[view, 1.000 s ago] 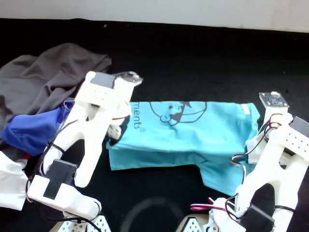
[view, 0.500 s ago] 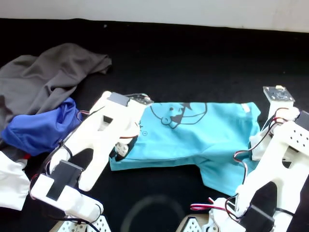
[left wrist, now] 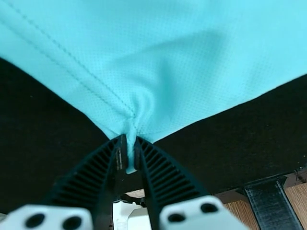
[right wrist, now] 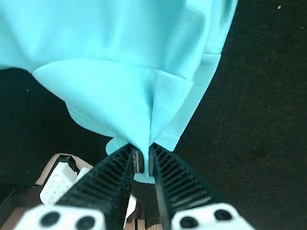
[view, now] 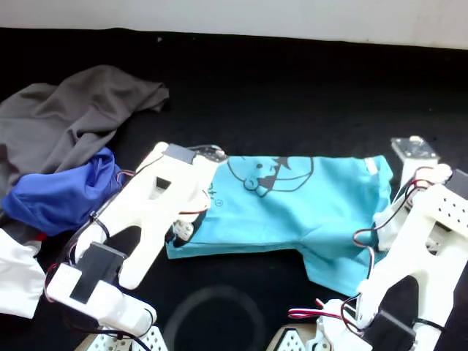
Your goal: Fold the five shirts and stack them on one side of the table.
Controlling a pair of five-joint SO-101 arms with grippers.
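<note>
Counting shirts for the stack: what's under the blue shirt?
The blue shirt lies partly on the grey shirt. Whatever else it covers is hidden.

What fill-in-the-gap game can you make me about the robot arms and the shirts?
The turquoise shirt is held by ____ grippers at once.
The left gripper and the right gripper are both ____ on its fabric.
The dark blue shirt and the grey shirt lie bunched up on the ____ arm's side.
The table is ____ in colour.
Missing words: two; shut; left; black.
</note>
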